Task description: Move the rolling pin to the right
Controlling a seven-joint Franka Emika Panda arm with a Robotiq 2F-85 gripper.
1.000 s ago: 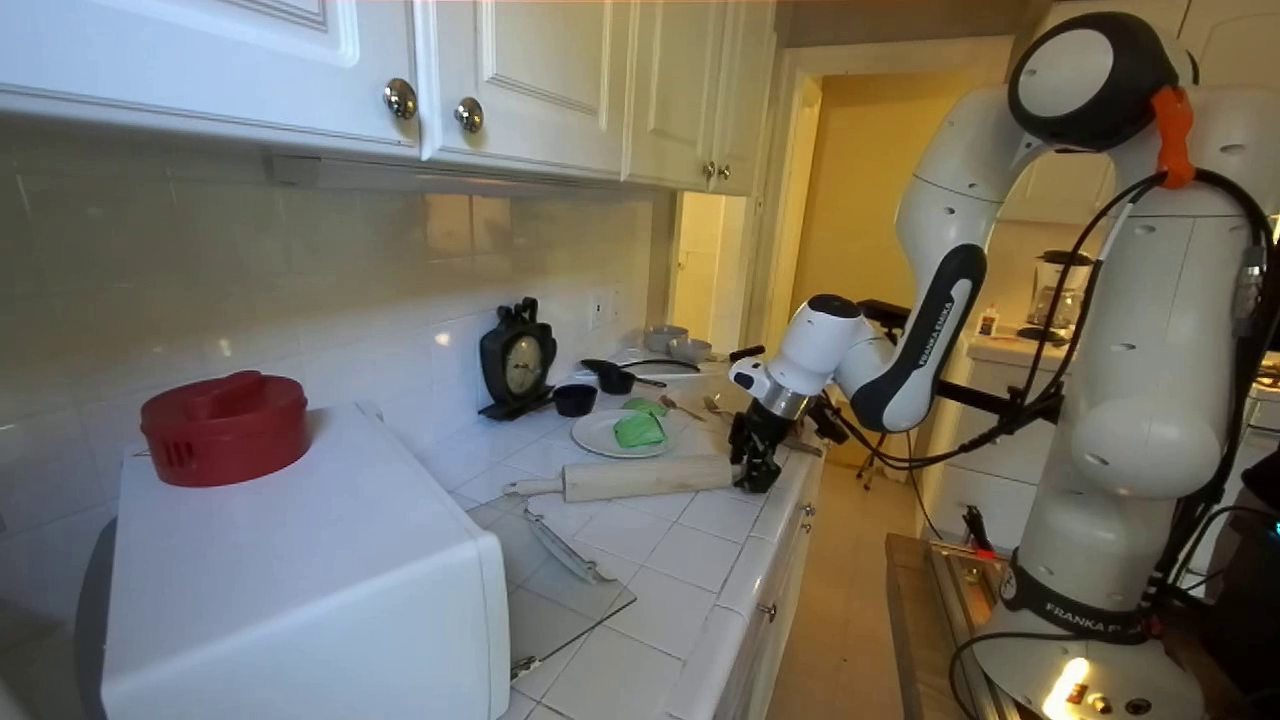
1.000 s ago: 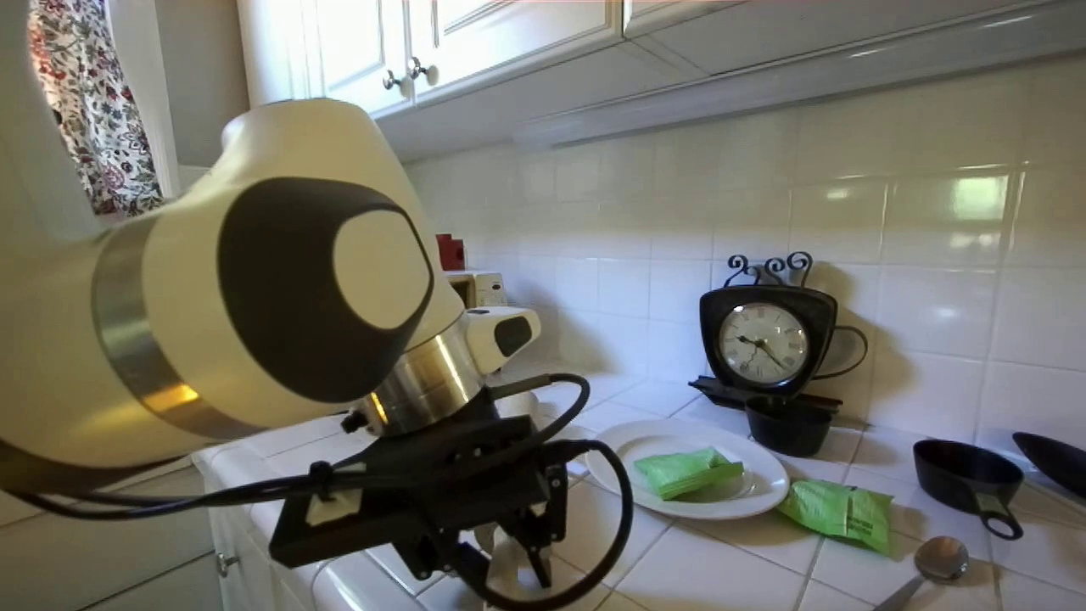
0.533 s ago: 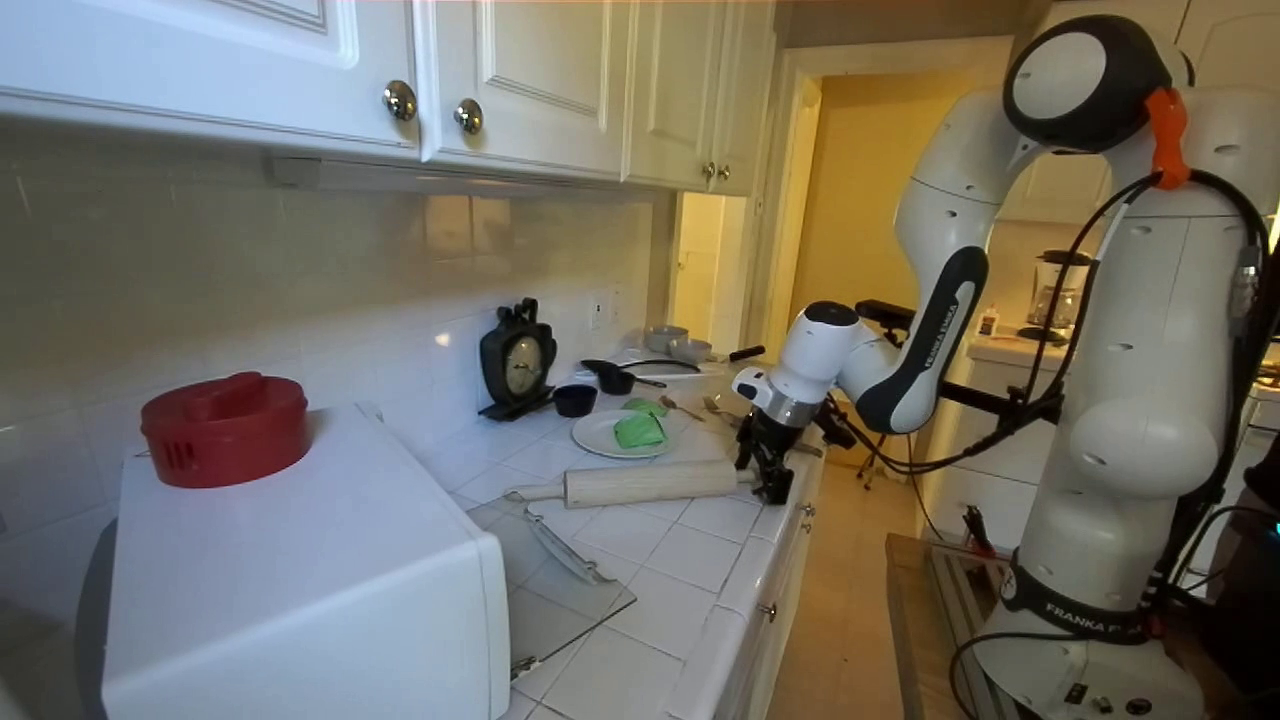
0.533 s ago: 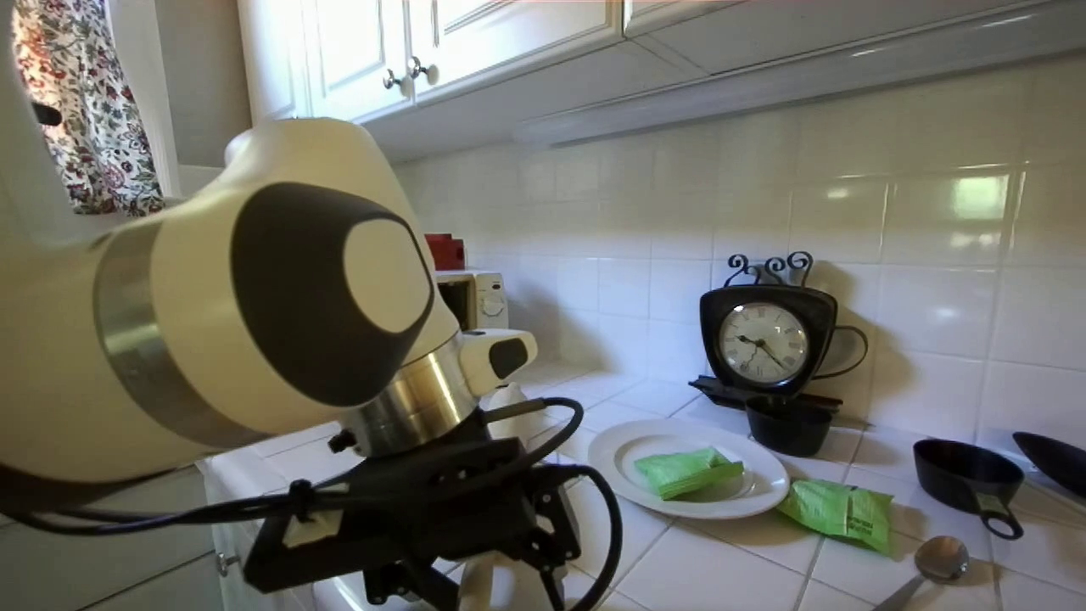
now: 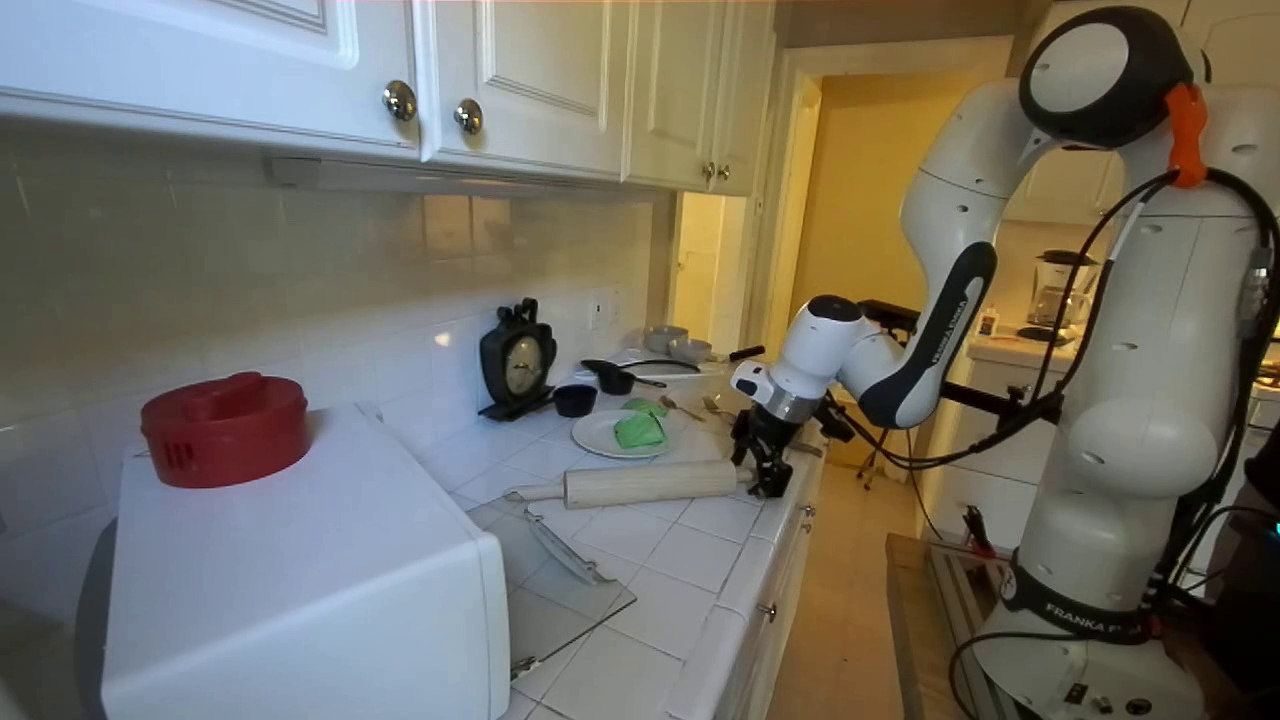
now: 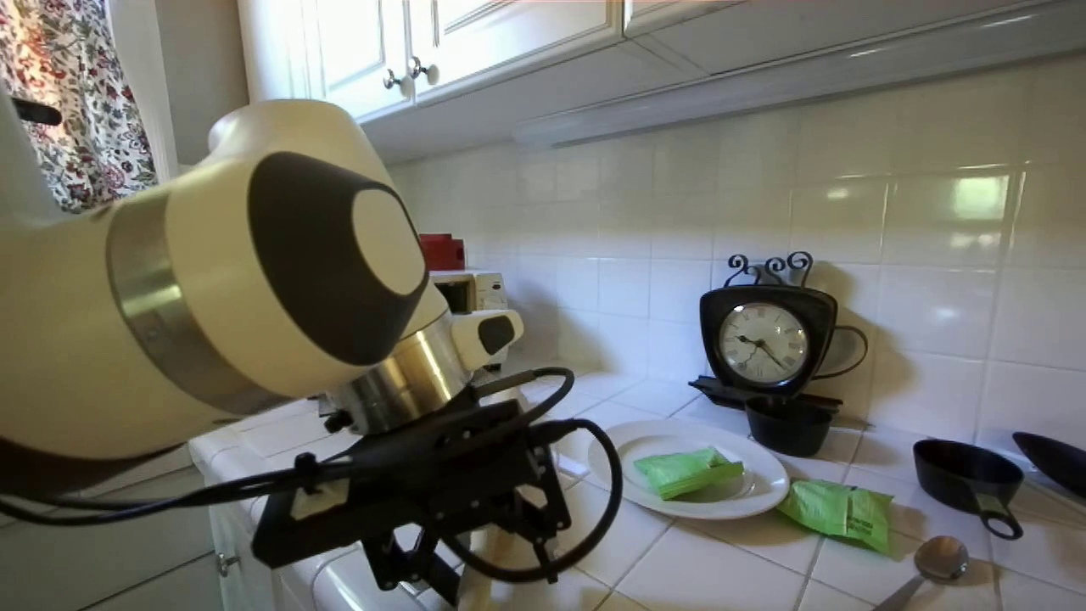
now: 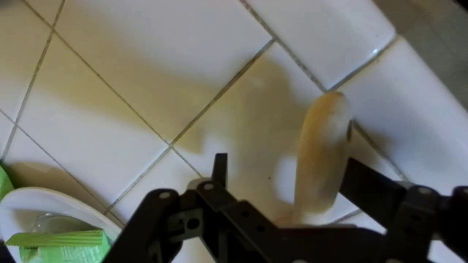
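The gripper [image 7: 284, 171] is standing spread over the counter [image 5: 640, 650] by its front edge, and in the wrist view we are seeing a handle [image 7: 321, 157] of the pin [image 5: 650, 484] between the fingers [image 7: 220, 171], closer to one than to the other; whether that finger is touching it, we are not managing to tell. In an exterior view we are finding the pin lying across the counter, one end near the front edge, the other farther in towards the wall [image 6: 611, 212], close to a glass panel [image 5: 560, 600]. In both exterior views a plate [image 6: 611, 462] is resting between that edge and the wall, carrying a green packet [image 6: 683, 471]; another packet [image 6: 840, 513] is lying just beside it. By the back edge a clock [image 6: 764, 339] is standing, a black cup [image 6: 789, 428] just beside it. We are also noticing a red container [image 5: 223, 430] sitting on a white appliance [image 5: 300, 560].
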